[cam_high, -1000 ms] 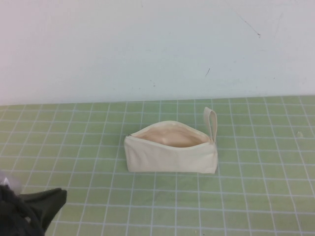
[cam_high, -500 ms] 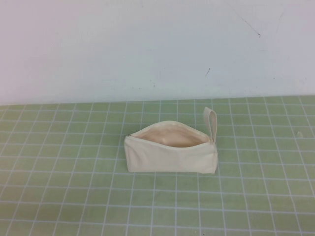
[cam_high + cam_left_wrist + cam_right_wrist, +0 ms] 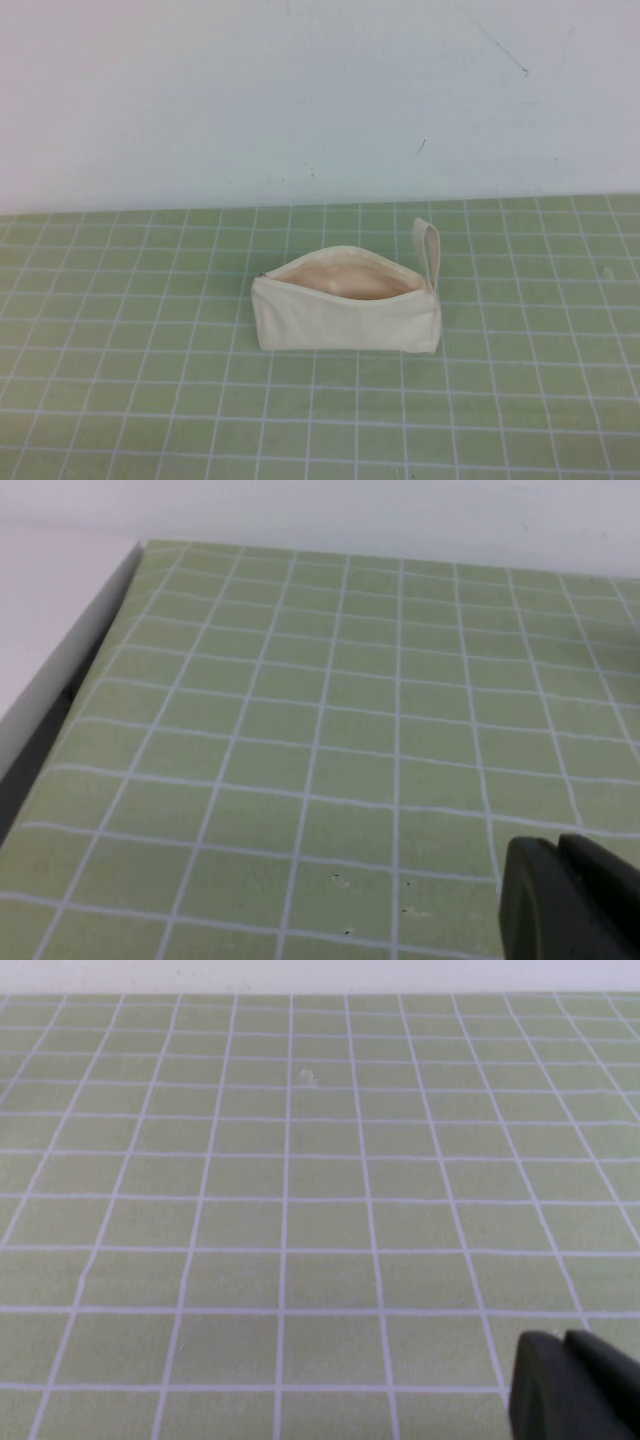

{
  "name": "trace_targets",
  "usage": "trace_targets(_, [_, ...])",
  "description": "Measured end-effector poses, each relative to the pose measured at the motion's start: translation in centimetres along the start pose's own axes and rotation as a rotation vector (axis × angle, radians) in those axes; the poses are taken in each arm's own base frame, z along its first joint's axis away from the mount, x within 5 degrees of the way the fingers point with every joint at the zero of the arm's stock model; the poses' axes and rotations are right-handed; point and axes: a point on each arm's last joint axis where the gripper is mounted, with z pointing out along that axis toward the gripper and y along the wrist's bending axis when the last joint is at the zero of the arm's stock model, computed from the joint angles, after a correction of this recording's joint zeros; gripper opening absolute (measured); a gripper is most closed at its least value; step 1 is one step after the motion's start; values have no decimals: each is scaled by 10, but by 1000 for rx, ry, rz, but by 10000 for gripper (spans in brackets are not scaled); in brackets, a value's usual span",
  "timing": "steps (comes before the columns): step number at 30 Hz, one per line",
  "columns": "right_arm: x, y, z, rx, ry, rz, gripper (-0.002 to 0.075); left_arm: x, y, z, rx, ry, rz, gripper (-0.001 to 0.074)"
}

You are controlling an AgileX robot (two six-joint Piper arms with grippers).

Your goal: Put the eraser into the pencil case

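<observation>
The pencil case (image 3: 345, 315) is a cream-white pouch standing in the middle of the green grid mat (image 3: 150, 400) in the high view. Its zip mouth is open and shows the peach lining, and its loop strap (image 3: 430, 245) sticks up at the right end. The eraser shows in no view. Neither arm shows in the high view. My left gripper (image 3: 560, 855) is shut and empty, low over bare mat in the left wrist view. My right gripper (image 3: 565, 1345) is shut and empty, low over bare mat in the right wrist view.
A white wall (image 3: 300, 100) rises behind the mat. In the left wrist view the mat's edge (image 3: 70, 670) runs along a white border with a dark gap below it. Grid mat surrounds the pouch on all sides.
The left gripper, at the lower left corner of the high view a second ago, has drawn back out of that view. The pencil case has not moved.
</observation>
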Motion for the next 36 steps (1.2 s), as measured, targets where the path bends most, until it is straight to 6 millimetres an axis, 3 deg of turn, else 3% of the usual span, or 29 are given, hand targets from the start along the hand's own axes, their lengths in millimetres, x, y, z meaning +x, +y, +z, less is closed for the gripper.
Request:
trace_targets(12, [0, 0, 0, 0, 0, 0, -1, 1, -6, 0, 102, 19, 50, -1])
trace_targets(36, [0, 0, 0, 0, 0, 0, -1, 1, -5, -1, 89, 27, 45, -1])
